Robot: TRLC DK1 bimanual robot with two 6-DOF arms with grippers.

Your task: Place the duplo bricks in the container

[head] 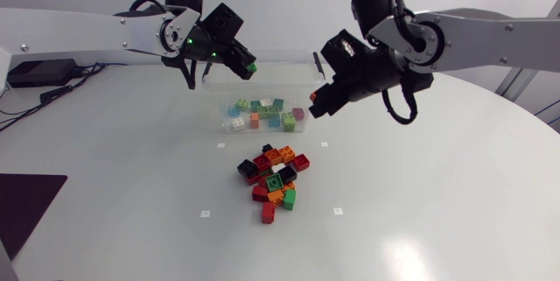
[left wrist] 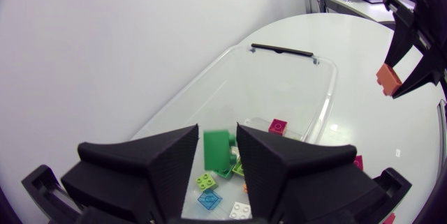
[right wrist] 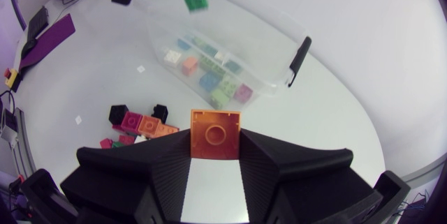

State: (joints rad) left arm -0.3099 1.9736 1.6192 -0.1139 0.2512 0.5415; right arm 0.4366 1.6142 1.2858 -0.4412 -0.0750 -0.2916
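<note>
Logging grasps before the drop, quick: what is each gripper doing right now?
Left gripper: closed, holding a green duplo brick.
Right gripper: closed, holding an orange duplo brick.

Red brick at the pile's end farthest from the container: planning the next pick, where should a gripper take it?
Take the red brick from above, probably, by its two long side walls: bare table flanks both, and other bricks seem to meet only its inner end.

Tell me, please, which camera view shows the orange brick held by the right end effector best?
The right wrist view: the orange brick sits large and central, clamped in the right end effector. The head view shows only a small orange speck there; the left wrist view shows it small, far off.
</note>
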